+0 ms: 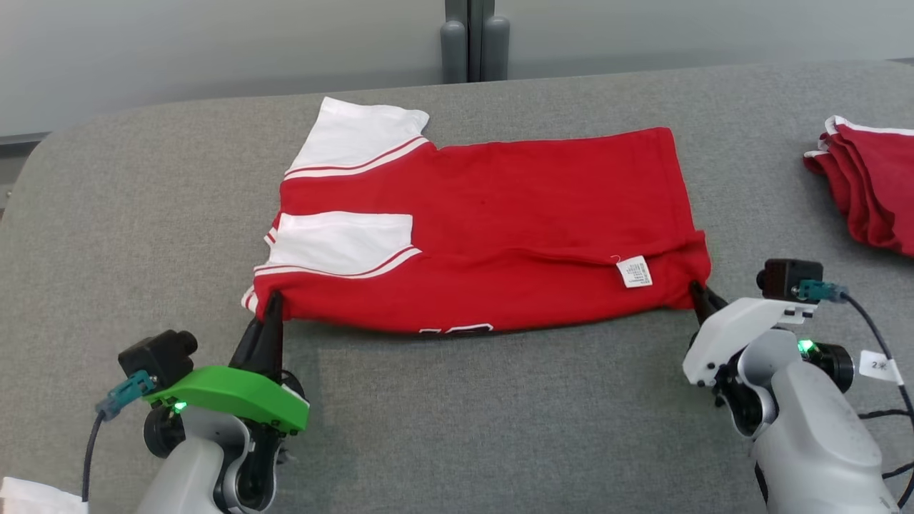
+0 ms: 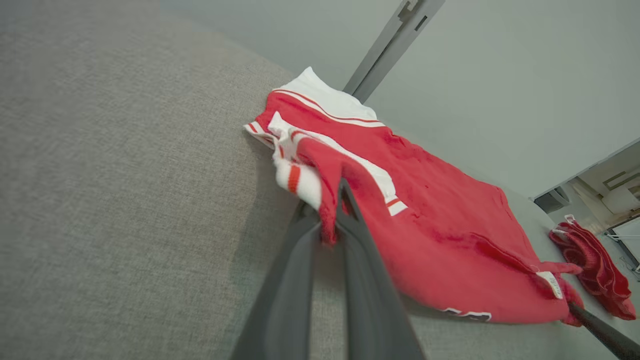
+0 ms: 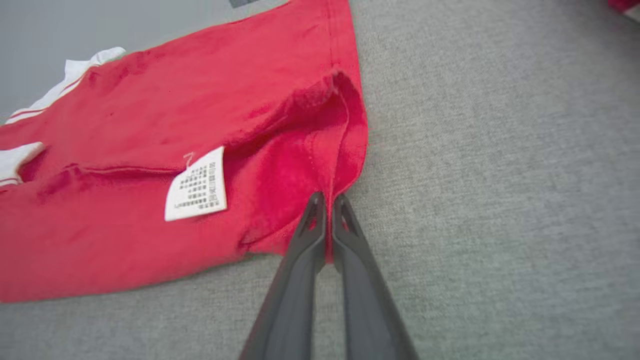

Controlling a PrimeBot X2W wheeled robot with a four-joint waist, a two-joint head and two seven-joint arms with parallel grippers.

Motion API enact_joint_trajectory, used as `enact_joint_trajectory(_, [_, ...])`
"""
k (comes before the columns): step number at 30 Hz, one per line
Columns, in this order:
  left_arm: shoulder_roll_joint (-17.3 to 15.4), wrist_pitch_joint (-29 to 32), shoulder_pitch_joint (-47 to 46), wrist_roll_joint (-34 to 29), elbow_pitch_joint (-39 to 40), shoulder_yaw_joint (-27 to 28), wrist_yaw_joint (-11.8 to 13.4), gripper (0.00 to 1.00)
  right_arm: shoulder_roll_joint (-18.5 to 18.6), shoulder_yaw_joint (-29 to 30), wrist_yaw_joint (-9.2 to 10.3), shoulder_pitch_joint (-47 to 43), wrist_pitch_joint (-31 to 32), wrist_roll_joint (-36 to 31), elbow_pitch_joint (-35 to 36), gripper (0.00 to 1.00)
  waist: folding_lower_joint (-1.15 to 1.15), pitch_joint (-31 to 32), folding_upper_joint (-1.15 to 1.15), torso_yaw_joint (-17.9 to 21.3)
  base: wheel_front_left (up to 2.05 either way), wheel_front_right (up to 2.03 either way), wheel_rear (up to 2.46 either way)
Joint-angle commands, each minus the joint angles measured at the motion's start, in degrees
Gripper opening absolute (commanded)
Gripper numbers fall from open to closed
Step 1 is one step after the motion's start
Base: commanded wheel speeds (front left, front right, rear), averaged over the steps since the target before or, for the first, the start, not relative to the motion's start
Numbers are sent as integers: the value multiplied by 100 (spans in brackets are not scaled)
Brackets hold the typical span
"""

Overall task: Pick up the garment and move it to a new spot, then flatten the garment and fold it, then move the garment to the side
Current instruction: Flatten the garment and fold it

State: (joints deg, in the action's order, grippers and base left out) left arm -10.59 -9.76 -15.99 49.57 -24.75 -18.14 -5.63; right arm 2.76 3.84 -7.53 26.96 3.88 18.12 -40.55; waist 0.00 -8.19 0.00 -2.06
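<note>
The garment (image 1: 500, 214) lies part-folded in the middle of the bench (image 1: 500, 428). Left tool (image 1: 273, 303) is closed on its near-left corner and right tool (image 1: 696, 291) on its near-right corner. Risk: the right pinch looks shallow, perhaps one layer only, so an uneven lift could pull it free.

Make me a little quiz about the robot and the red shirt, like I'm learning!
1. True or false: both jaws are shut on near corners of the red shirt.
2. Its sleeves are mostly: A white, B blue, C green?
3. Fill in: the white label lies nearer the robot's ____ arm.
Key: 1 true; 2 A; 3 right.
</note>
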Motion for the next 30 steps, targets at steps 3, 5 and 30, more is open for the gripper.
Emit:
enact_joint_trajectory(3, [-212, 5, 36, -110, 346, 42, 12, 0, 78, 224, 10, 158, 142, 36, 249, 0, 0, 137, 0, 37, 0, 0, 0])
enact_joint_trajectory(5, [-305, 41, 72, -143, 608, 51, 65, 0, 150, 326, 10, 187, 287, 62, 454, 0, 0, 197, 0, 54, 0, 0, 0])
enact_joint_trajectory(30, [-858, 930, 2616, 31, 2345, -304, 951, 0, 97, 509, 11, -2796, 1392, -234, 3262, 31, 0, 187, 0, 184, 0, 0, 0])
